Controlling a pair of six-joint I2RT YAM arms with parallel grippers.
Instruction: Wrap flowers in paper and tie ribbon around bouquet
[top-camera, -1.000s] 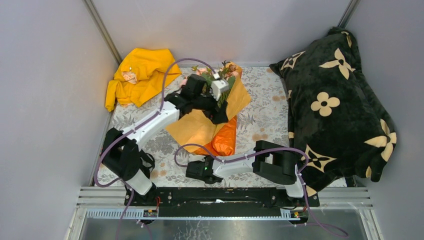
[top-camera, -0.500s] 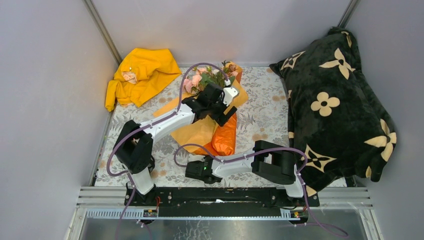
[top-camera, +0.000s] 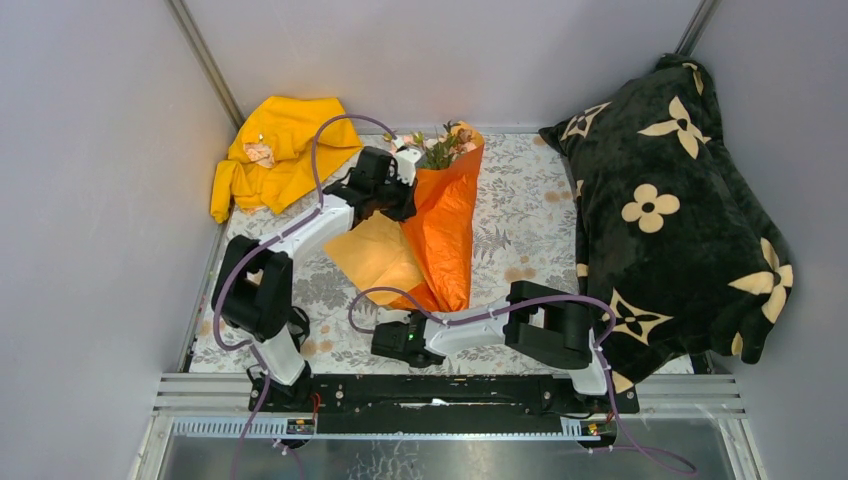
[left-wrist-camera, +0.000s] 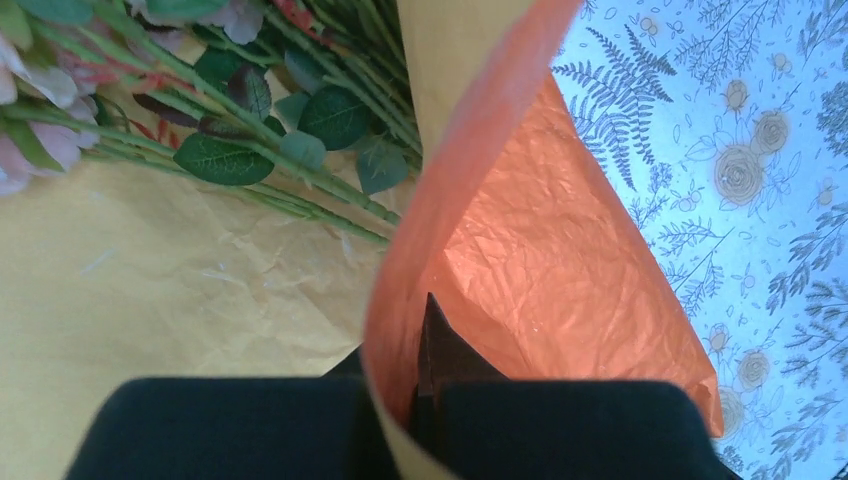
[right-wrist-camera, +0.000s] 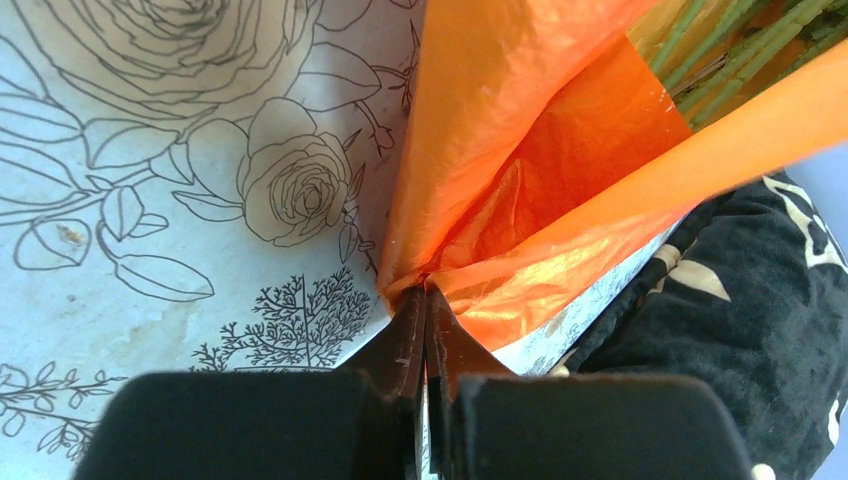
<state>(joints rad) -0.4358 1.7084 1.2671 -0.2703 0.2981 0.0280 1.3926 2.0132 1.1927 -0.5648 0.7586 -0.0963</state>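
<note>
Step in hand: wrapping. Paper (top-camera: 445, 235) lies mid-surface (top-camera: 530, 235), one side folded over flowers (top-camera: 440, 150). Left jaws are shut on paper's upper edge, right jaws shut on its lower tip. Next: flat flap to be drawn across stems, tip let go.

— Where do the flowers (top-camera: 437, 150) lie?
— On the paper (top-camera: 442, 235), with their heads at the far end: pale pink blooms, green leaves, and thin green stems running toward the near side.
— And the sheet itself?
— Bright orange and creased. Its right part is folded up over the stems, forming a long cone that narrows toward the near edge. Its left part lies flat, showing a paler yellow-orange face.
</note>
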